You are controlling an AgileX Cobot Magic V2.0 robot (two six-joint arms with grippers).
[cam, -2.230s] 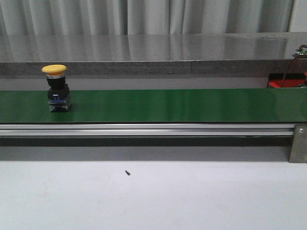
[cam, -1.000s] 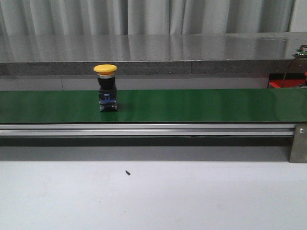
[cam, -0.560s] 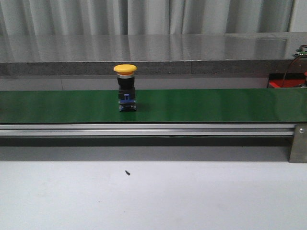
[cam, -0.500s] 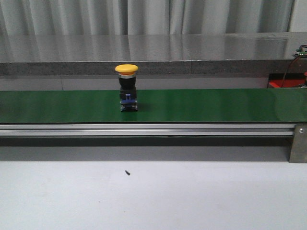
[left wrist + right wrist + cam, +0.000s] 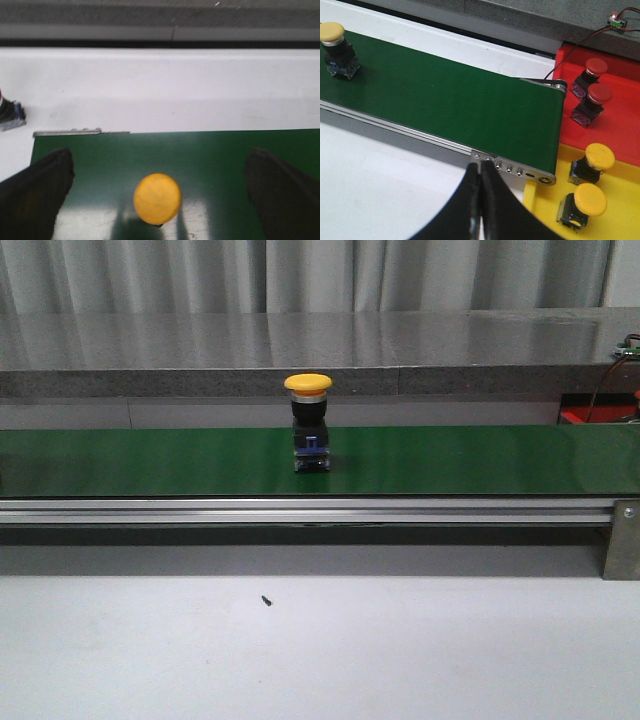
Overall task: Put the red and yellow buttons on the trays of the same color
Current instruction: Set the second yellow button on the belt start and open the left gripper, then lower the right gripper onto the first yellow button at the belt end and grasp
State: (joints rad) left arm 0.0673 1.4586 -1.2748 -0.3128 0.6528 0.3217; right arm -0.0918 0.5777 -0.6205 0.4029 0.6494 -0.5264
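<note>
Left wrist view: pincer (image 5: 159, 200) spread above yellow button (image 5: 157, 198).

- Yellow buttons: four. Two yellow buttons on the belt (image 5: 308, 422), standing upright on the green conveyor belt (image 5: 450, 460); two more, the nearer yellow button (image 5: 581, 205) and the farther yellow button (image 5: 592, 162), on the yellow tray (image 5: 615, 220).
- Red buttons: two on the red tray (image 5: 620, 130): the upper red button (image 5: 590, 72) and the lower red button (image 5: 592, 102).
- Partly visible button (image 5: 10, 111) at the edge of the left wrist view: one; colour cannot be told.
- Trays: two, one red, one yellow.
- Conveyor belts: one.
</note>
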